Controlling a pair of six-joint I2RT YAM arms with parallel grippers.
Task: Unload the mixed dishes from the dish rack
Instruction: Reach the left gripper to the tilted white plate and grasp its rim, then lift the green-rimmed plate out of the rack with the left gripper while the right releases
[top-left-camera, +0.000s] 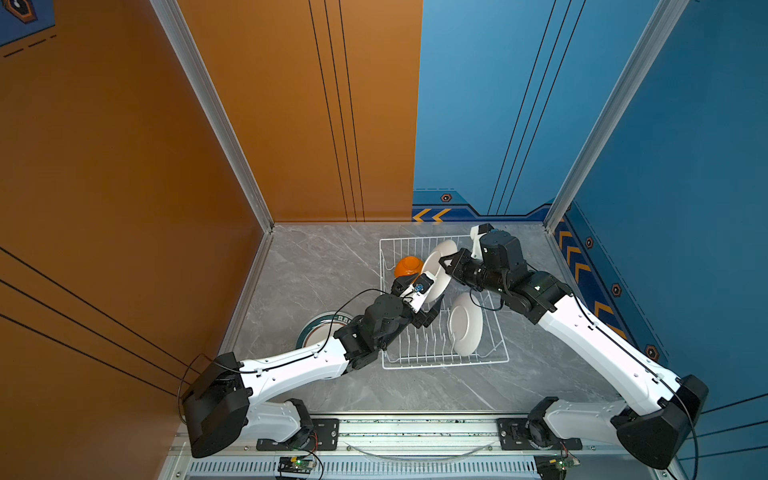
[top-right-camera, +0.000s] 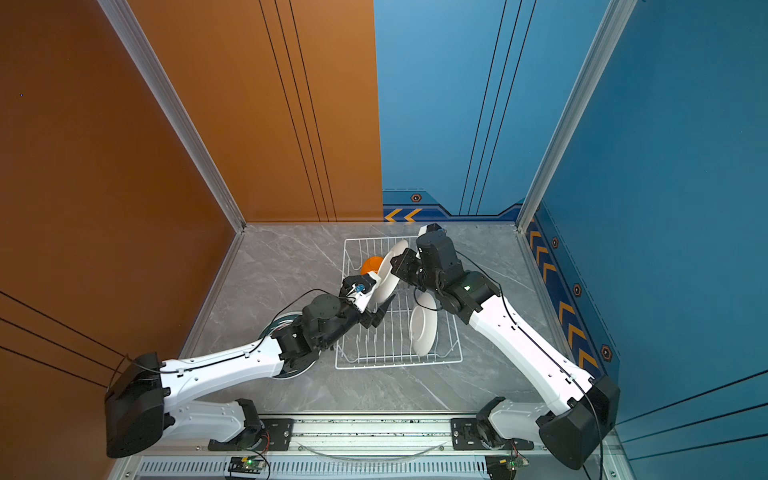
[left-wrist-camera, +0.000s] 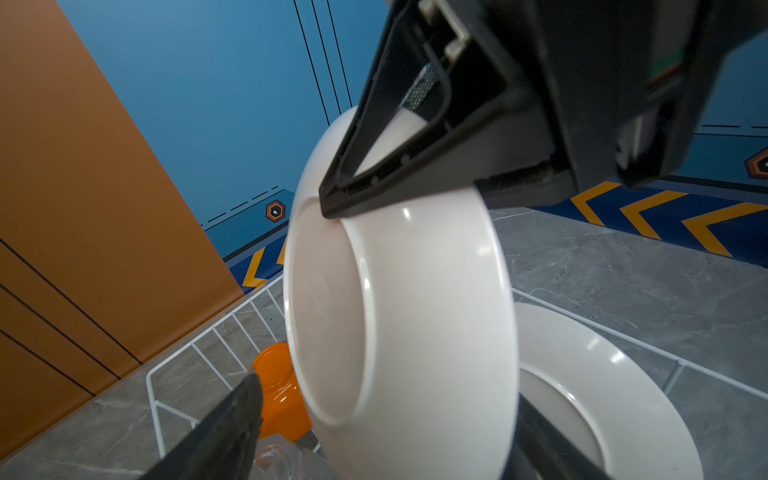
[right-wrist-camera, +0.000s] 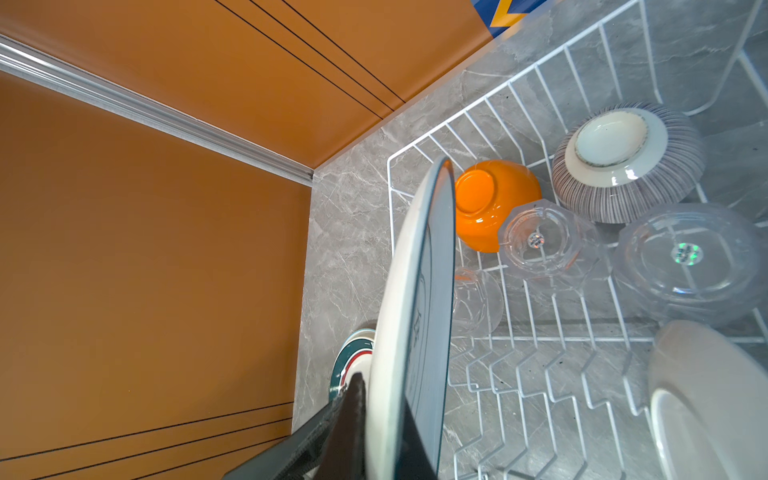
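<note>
The left gripper (left-wrist-camera: 386, 392) is hanging wide open above the dish rack (top-left-camera: 415, 347), over its left side. Its two fingers (left-wrist-camera: 232, 419) are straddling the lower edge of the lifted plate (top-left-camera: 435, 269) without visibly pressing on it, so it is holding nothing. Just outside the rack's left rim a stack of striped plates (top-left-camera: 313, 334) is sitting on the table (top-left-camera: 324, 270). In the rack's near right corner another white plate (top-left-camera: 465, 328) is leaning on edge. Further in, the right gripper (top-left-camera: 448, 262) is leaning in from the rack's right side. It is clamped tight on the lifted plate's upper rim and holding it on edge above the rack's middle. At the rack's far end the orange bowl (top-left-camera: 408, 266), the ribbed bowl (right-wrist-camera: 627, 158) and the clear glass cups (right-wrist-camera: 544, 241) are lying bottoms up.

This is looking like a handover. To do it well, the left fingers should be closing squarely across the rim, one on the white underside and one on the striped face, deep enough that the glaze is not slipping out. The right jaws should be letting go only once that grip is firm. The plate is then needing a lift out over the rack's left rim to the stack, clear of the cups and orange bowl beside it.
</note>
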